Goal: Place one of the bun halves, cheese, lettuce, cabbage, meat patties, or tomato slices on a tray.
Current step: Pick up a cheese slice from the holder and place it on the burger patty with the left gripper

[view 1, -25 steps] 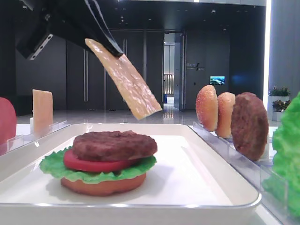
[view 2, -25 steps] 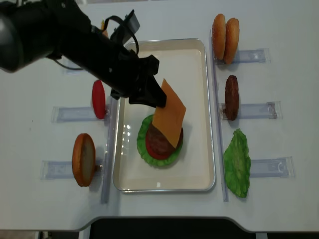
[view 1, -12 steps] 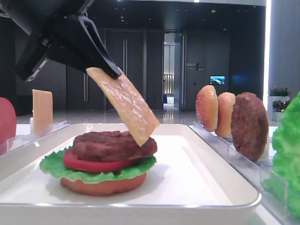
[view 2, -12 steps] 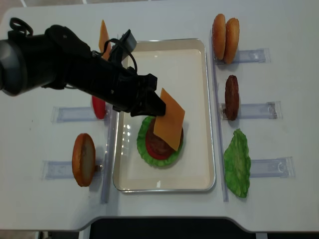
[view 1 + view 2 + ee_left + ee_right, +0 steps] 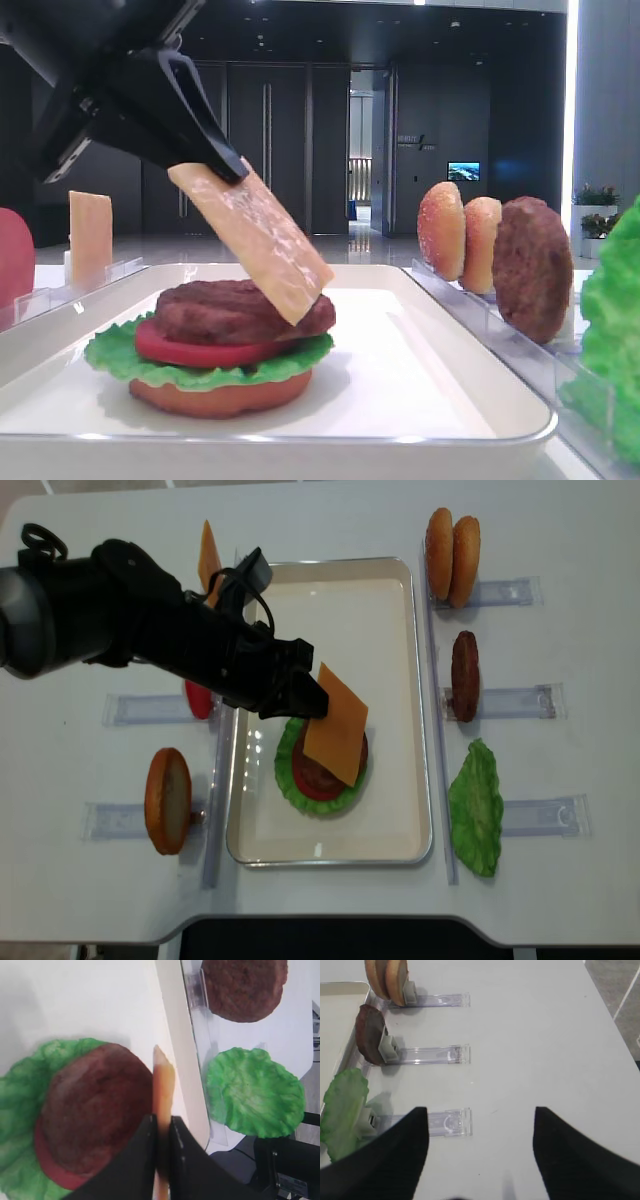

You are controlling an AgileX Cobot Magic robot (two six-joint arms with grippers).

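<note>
Exterior high view: the left gripper (image 5: pixel 225 168), jaws pinching the cheese (image 5: pixel 255 240) by its top edge, has come lower than a second ago; the tilted slice's bottom corner now reaches the patty (image 5: pixel 240 310) stacked on the tray (image 5: pixel 450 400), so release looks near.

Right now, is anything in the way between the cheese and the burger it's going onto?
Nothing visible is. The left gripper holds the cheese tilted over the meat patty on the tray, its low corner at the patty's edge, with nothing showing between them.
</note>
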